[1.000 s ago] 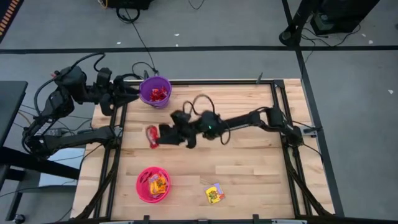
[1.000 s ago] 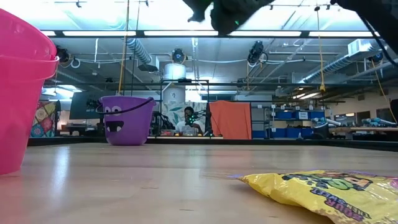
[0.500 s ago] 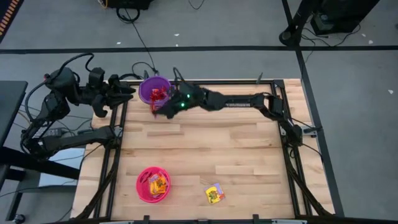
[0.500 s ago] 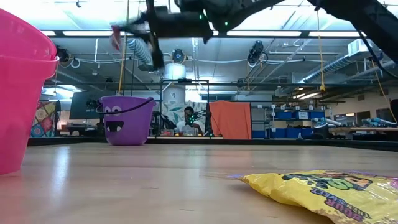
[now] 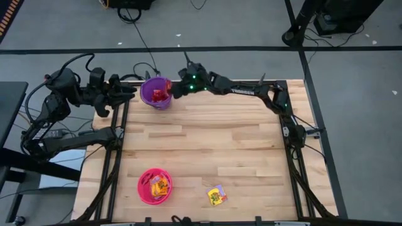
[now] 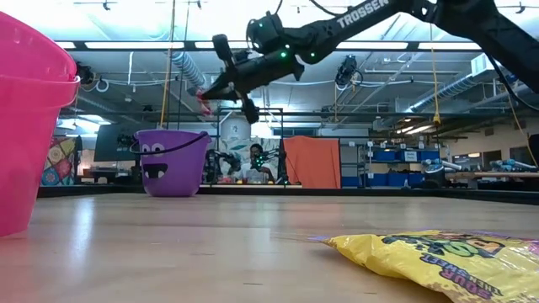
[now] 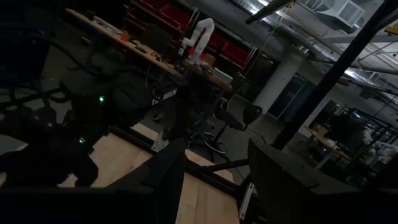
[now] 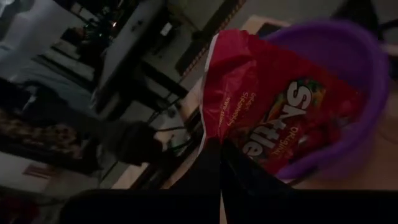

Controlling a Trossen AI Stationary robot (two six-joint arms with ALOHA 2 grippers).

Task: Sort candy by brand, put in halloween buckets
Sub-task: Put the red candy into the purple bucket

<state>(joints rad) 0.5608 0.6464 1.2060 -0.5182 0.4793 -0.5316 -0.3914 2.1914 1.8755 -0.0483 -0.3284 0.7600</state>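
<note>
Above the purple bucket (image 5: 156,94), right gripper (image 5: 171,92) outstretched, clamping red packet (image 8: 267,106).

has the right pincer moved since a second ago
Yes. In the high view the right pincer, shut on a red candy packet, went from mid-table to above the purple bucket at the table's far edge.

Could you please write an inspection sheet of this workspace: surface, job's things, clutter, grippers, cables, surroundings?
Surface: wooden table, mostly bare.
Job's things: purple bucket at the far edge with red packets inside; pink bucket near the front holding candy; one yellow packet loose on the table.
Clutter: nothing seen.
Grippers: right gripper shut on a red packet above the purple bucket; left gripper open, waiting beside that bucket.
Cables: black cable on the floor behind the table.
Surroundings: workshop; a person sits far behind.
</note>
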